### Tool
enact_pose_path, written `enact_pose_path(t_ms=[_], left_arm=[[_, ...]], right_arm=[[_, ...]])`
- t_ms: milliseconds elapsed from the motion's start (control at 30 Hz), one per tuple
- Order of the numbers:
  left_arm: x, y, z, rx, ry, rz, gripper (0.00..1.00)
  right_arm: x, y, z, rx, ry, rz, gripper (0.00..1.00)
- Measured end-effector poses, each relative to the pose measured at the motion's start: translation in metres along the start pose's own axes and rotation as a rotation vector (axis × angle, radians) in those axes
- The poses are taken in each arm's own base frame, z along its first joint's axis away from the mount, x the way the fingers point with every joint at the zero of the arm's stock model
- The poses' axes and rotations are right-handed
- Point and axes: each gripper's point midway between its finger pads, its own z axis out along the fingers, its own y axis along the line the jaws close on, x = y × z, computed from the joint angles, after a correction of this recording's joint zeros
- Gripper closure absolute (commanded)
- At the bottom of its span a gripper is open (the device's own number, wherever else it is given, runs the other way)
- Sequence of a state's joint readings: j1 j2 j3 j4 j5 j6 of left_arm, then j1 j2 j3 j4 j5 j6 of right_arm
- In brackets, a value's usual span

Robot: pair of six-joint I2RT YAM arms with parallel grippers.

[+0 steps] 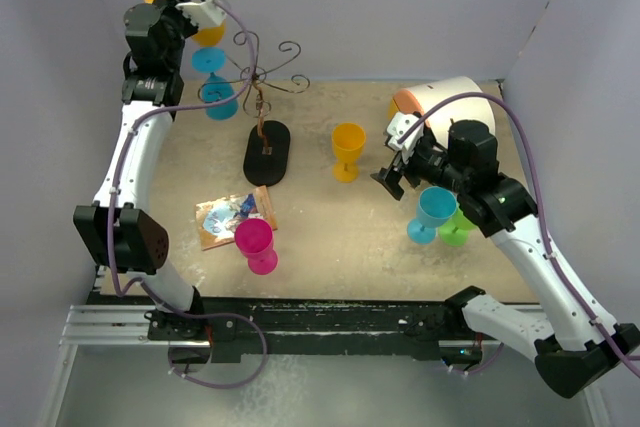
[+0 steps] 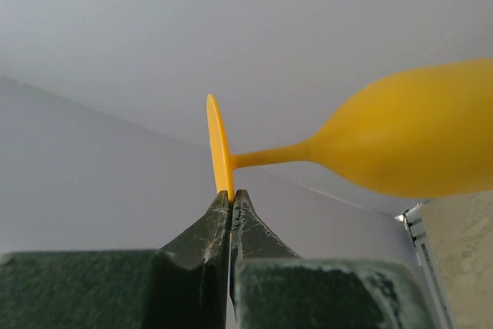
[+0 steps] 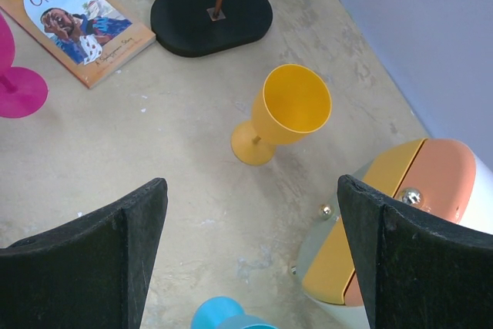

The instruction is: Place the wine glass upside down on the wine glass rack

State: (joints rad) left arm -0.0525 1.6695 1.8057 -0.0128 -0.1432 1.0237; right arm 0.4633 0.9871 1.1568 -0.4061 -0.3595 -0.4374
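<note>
My left gripper (image 1: 163,2) is raised at the far left, shut on the rim of the foot of a yellow wine glass (image 1: 208,31). In the left wrist view the gripper (image 2: 231,194) pinches the foot's edge, and the glass (image 2: 416,140) is upside down in the air. The wine glass rack (image 1: 262,77), thin dark wire with spiral arms, stands just right of it on a black oval base (image 1: 267,152). A blue glass (image 1: 217,92) hangs bowl down on its left arm. My right gripper (image 1: 392,179) is open and empty (image 3: 250,182) above the table.
A second yellow glass (image 1: 348,150) stands upright mid-table, also in the right wrist view (image 3: 289,109). Blue (image 1: 432,212) and green (image 1: 458,227) glasses stand under the right arm. A pink glass (image 1: 255,244) and a book (image 1: 232,217) lie front left. An orange-and-white container (image 1: 440,97) sits back right.
</note>
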Motion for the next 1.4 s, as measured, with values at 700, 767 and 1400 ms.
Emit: enact_pose_path(t_ms=[700, 767, 1400], left_arm=[[-0.024, -0.08, -0.004, 0.355, -0.251, 0.327, 0.99], [-0.028, -0.085, -0.007, 0.381, -0.266, 0.343, 0.99], [-0.066, -0.113, -0.021, 0.454, -0.354, 0.4, 1.0]], right_arm=[[0.003, -0.002, 0.0, 0.004, 0.004, 0.005, 0.07], [0.003, -0.002, 0.0, 0.004, 0.004, 0.004, 0.07], [0.008, -0.003, 0.0, 0.006, 0.015, 0.005, 0.08]])
